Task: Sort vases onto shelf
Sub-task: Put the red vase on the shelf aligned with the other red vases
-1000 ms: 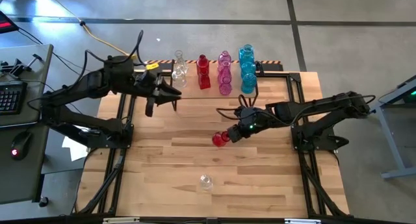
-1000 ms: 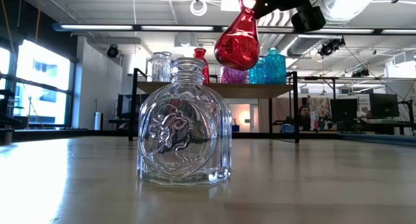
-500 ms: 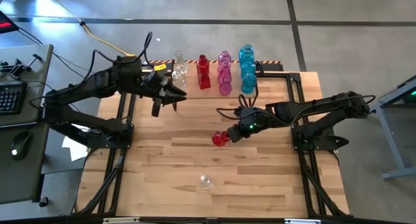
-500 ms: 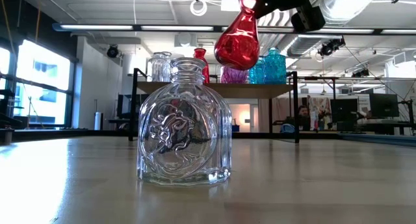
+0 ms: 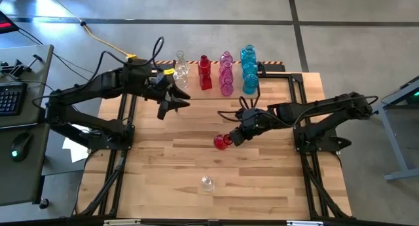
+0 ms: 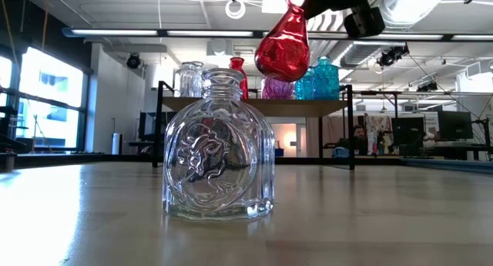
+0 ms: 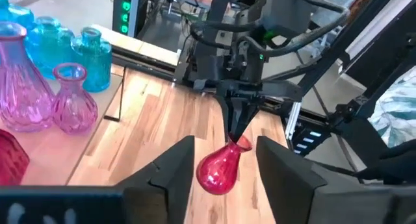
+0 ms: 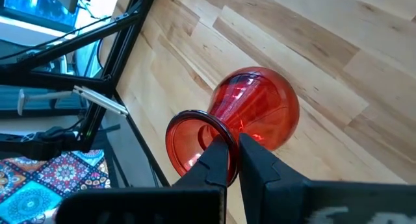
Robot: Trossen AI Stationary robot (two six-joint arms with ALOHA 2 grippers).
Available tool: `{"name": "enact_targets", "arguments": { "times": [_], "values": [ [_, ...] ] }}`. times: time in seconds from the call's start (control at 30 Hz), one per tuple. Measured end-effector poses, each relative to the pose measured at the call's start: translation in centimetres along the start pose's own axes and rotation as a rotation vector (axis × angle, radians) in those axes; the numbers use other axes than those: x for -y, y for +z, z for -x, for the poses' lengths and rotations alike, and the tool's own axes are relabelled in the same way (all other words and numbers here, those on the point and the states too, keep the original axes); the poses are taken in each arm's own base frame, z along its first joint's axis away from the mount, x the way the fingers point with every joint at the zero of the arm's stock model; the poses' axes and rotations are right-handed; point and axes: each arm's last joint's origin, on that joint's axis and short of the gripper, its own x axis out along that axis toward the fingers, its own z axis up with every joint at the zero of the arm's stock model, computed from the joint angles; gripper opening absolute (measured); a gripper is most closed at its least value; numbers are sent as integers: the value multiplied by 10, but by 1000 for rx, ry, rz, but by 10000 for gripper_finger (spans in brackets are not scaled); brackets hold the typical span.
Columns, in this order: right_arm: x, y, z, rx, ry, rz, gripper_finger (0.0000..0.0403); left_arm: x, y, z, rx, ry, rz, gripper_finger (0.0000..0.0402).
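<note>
A red vase hangs above the middle of the table with my right gripper shut on it. My left gripper stands open and holds nothing. It is at the far left of the table, just in front of the shelf, and points toward the red vase. A clear vase stands on its base near the table's front edge. On the shelf stand clear vases, red vases, pink vases and blue vases. My right gripper pinches the red vase's mouth rim, with one finger inside the mouth and the other outside against the neck. The fingers slant down from the table's right side. The vase hangs below them, clear of the table, neck up and tilted.
The shelf's black legs and the black frame rails run along the table's sides. Bare wood lies between the hanging red vase and the shelf. In the low view, the clear vase stands close in front of the camera.
My left gripper has gone toward the table's right edge, closer to the red vase, and a little down. The right gripper and the red vase have kept still.
</note>
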Motion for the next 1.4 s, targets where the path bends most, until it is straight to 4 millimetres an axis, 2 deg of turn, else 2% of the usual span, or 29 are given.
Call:
{"name": "enact_targets", "arguments": {
  "times": [0.17,0.3,0.73,0.93,1.2,1.4],
  "values": [
    [0,0,0,-1,0,25,0,-1,-3,-14,-39,-2,37,186],
    [1,3,0,-37,20,41,0,2,-8,-29,-85,-23,-7,199],
    [6,16,1,-64,65,83,0,19,-40,-106,-271,-69,-98,198],
    [7,23,2,-64,101,96,0,21,-48,-136,-257,-85,-157,198],
    [9,26,3,-73,110,109,0,18,-54,-154,-254,-74,-170,198],
    [11,30,3,-62,106,99,0,19,-55,-155,-253,-75,-217,198]
  ]
}}
